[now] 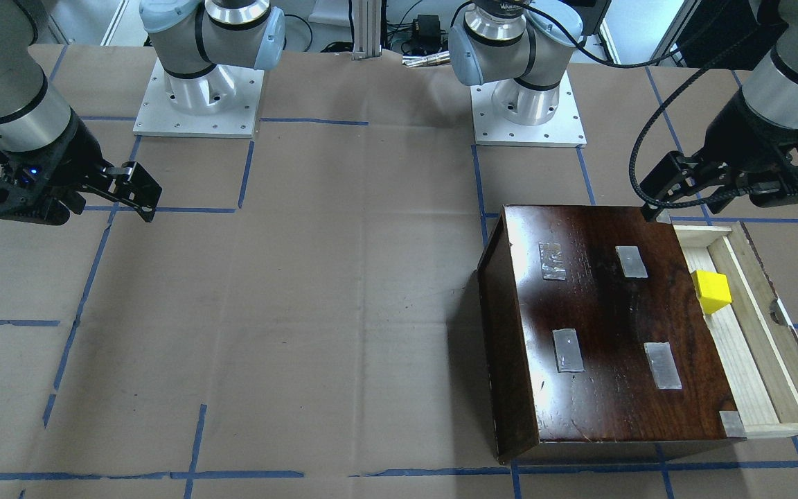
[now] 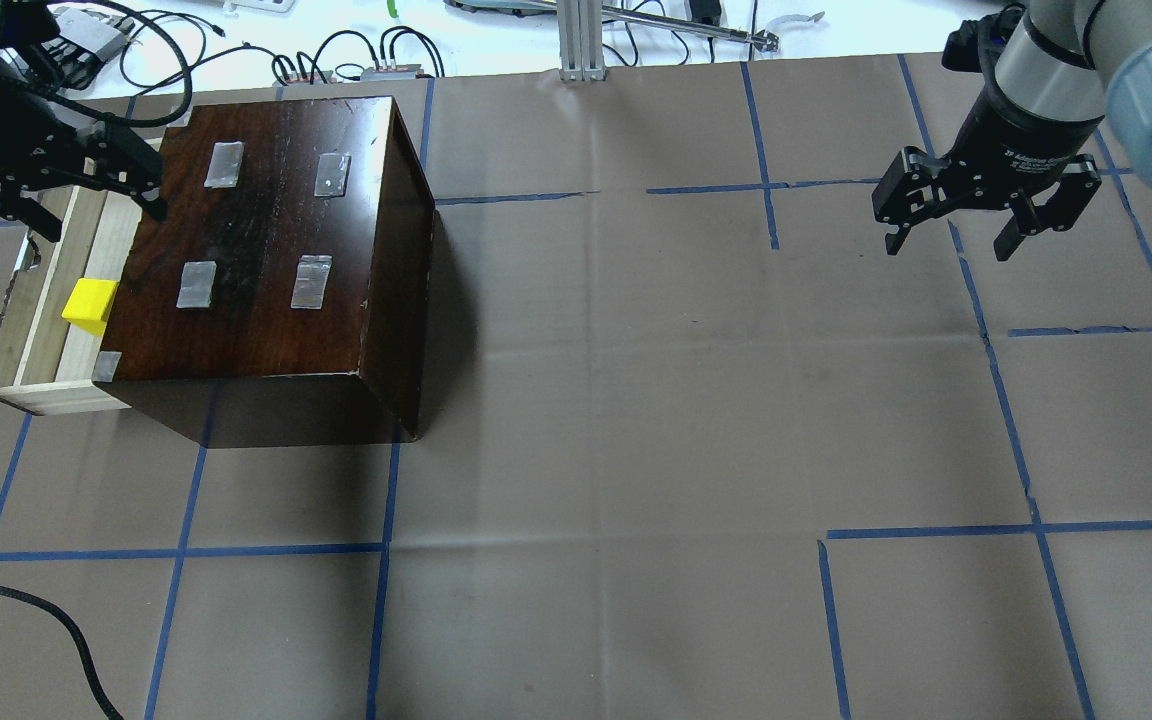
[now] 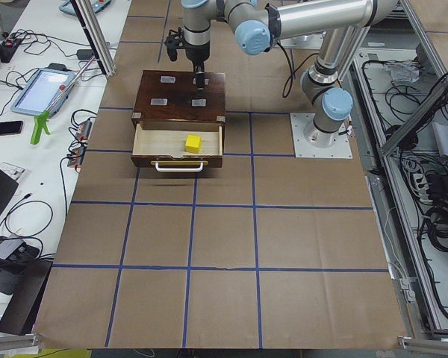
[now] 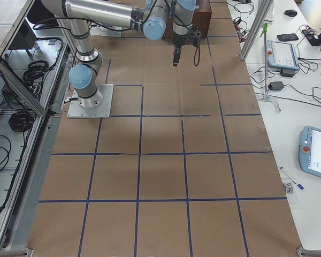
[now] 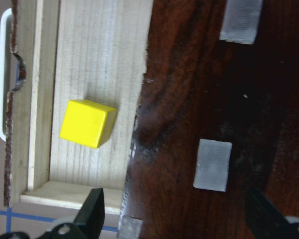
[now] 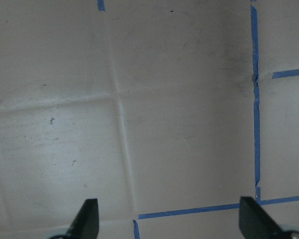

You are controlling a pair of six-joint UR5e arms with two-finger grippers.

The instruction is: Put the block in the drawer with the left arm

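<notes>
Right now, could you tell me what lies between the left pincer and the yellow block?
Only bare drawer floor, seen in the overhead view; the open left pincer hangs over the drawer's far end.

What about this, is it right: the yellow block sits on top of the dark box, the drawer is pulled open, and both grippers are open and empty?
Not quite. The block sits in the drawer, not on the box, as the left wrist view shows. The drawer is pulled open, and the left gripper and right gripper are open and empty.
</notes>
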